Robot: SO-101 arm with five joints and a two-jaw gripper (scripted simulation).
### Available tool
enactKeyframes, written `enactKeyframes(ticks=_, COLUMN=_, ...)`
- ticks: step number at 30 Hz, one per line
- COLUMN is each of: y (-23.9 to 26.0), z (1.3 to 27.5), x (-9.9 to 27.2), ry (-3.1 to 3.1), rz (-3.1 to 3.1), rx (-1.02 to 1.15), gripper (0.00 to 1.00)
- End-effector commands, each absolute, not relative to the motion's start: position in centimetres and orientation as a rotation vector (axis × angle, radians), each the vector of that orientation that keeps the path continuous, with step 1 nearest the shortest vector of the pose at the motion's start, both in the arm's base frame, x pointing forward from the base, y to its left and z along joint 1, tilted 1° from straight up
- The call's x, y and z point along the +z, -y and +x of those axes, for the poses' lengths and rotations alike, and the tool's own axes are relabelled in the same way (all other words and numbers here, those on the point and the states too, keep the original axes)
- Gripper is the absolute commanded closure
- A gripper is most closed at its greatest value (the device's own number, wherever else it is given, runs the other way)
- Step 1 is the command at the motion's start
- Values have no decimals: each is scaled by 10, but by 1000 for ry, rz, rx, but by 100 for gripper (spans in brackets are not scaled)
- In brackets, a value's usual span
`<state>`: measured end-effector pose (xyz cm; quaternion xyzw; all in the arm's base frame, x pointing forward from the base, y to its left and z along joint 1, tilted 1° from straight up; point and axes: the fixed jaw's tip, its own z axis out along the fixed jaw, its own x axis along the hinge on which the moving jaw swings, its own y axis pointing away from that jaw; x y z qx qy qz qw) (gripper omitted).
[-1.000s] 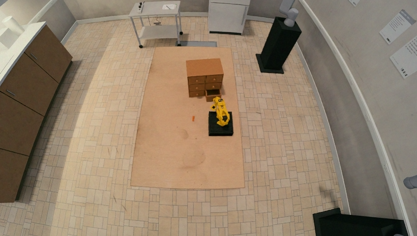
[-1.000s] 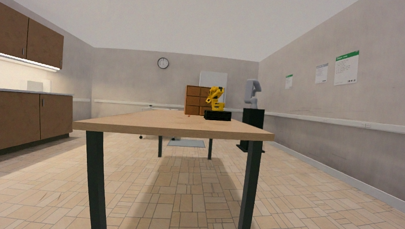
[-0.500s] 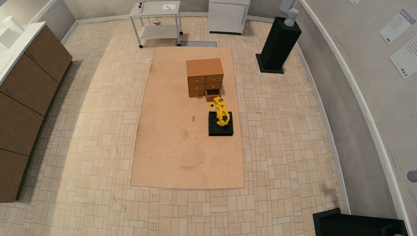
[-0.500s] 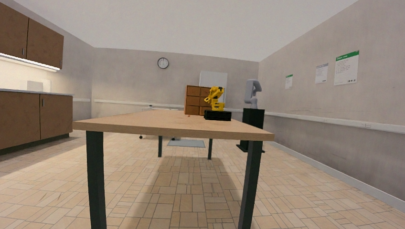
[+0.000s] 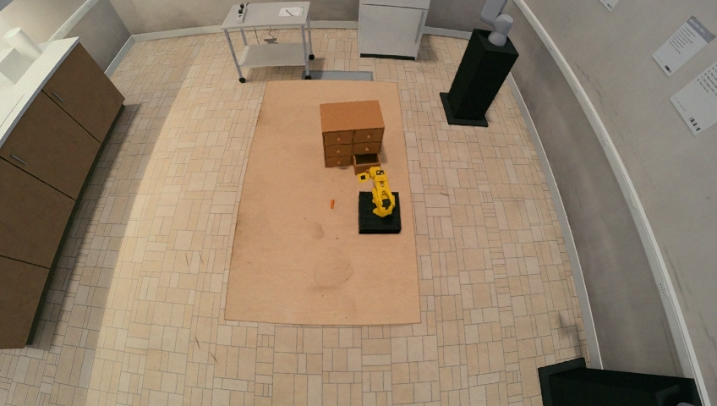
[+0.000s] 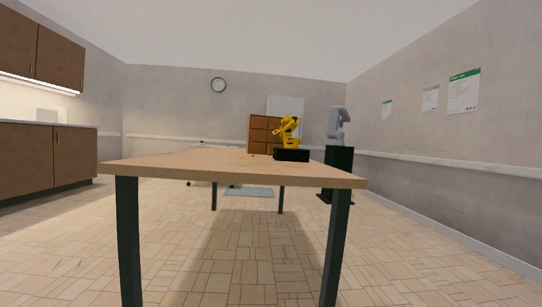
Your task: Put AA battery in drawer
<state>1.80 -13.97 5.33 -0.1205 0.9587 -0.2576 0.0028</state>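
A small orange AA battery lies on the wooden table, to the left of the arm's black base. A brown chest of six small drawers stands behind it. Its bottom right drawer is pulled partly out, and the other drawers are shut. My yellow gripper hangs just in front of the open drawer, above the table. Its fingers stand narrow with nothing seen between them. What is inside the drawer is too small to tell.
A black pedestal with a grey arm stands on the floor to the right of the table. A white cart and a white cabinet stand behind the table. Brown kitchen cupboards line the left wall.
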Motion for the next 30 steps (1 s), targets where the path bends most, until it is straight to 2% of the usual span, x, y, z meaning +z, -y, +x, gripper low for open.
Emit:
enactKeyframes(ticks=1, y=141, z=18, x=57, ry=-2997, rz=-283, rx=-829, gripper=79)
enactKeyframes(ticks=30, y=142, z=19, x=58, ry=-2776, rz=700, rx=-740, gripper=79)
